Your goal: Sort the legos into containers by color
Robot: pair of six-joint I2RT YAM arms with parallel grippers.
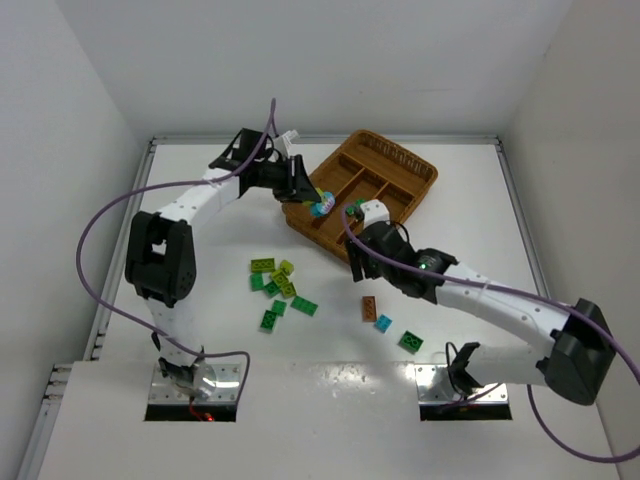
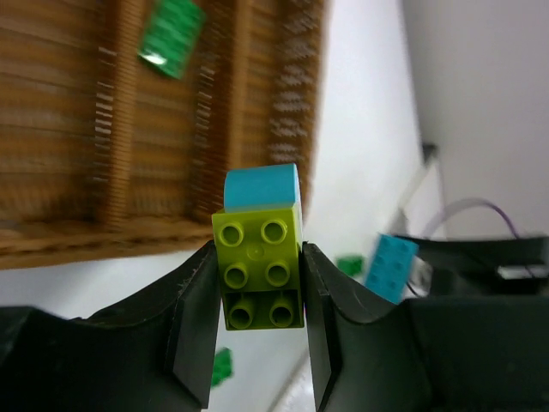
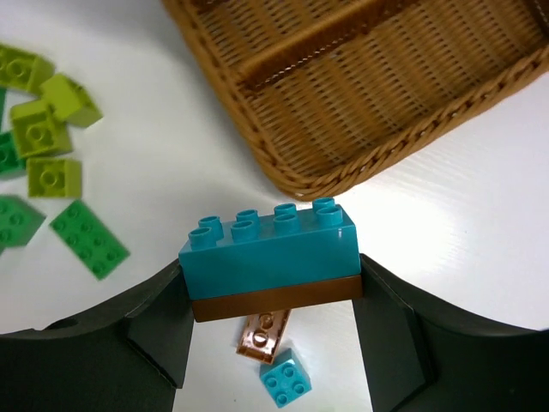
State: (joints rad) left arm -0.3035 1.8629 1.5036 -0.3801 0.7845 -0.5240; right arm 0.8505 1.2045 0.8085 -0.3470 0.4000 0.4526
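My left pincer (image 2: 257,287) is pressed onto a lime-yellow brick (image 2: 259,275), one finger on each long side, studs facing my wrist camera. A cyan-blue brick (image 2: 262,187) shows just past its far end; I cannot tell whether the two are joined. The wicker tray (image 2: 86,232) lies straight ahead of these fingertips, its near rim just beyond them. The brick's long axis runs the same way as the tray's dividers. One green brick (image 2: 171,39) already lies in a compartment farther in.

My right pincer (image 3: 270,287) pinches a long cyan-blue brick (image 3: 270,253) stacked on a brown brick (image 3: 274,296). Their long axis runs across my fingers. This pincer hangs just short of the tray's near rim, over bare table, with a loose brown brick (image 3: 264,330) and a small cyan brick (image 3: 285,382) below it.

From above, the left pincer is the nearer of the two to the compartments. The loose pile (image 1: 278,285) lies well apart from the tray, toward my bases.

As I judge it, each pincer holds two colours, so neither load can drop into a single compartment until it is pulled apart.
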